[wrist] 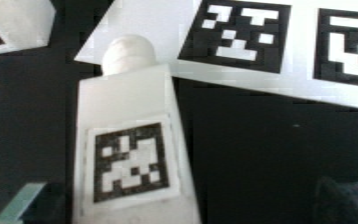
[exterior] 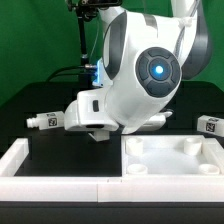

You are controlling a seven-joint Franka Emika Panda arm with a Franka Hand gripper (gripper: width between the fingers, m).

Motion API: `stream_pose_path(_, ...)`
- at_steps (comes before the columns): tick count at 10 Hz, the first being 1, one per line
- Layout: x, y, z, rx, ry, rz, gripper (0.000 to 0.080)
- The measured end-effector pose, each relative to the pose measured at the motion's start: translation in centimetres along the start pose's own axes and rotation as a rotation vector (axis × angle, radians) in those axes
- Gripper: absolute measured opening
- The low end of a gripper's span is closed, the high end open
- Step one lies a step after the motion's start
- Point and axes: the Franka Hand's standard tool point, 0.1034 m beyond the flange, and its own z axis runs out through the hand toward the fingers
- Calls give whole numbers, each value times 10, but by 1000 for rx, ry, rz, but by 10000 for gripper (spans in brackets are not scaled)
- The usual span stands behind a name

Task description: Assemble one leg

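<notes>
Directly beneath the gripper [wrist: 190,203], the leg [wrist: 131,130] is lying flat on the dark table [wrist: 256,150], its long axis running square to the line between the widely parted fingers [wrist: 30,205], which are holding nothing.

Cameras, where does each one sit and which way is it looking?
Exterior view: off the arm, a little above the table, looking across it at the big white arm and the socketed panel.
Wrist view: on the wrist, looking down at the leg and marker board; the open gripper frames it.
Both show the black table; whether that leg shows in both, I cannot tell.
</notes>
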Motion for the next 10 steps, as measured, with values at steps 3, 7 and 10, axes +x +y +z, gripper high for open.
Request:
stream_pose_path(3,0,0,0,0,0,-1,553)
stream_pose_path(7,0,0,0,0,0,-2,299)
stream_pose_path(10,-15,-13,-58,78,41,3,287)
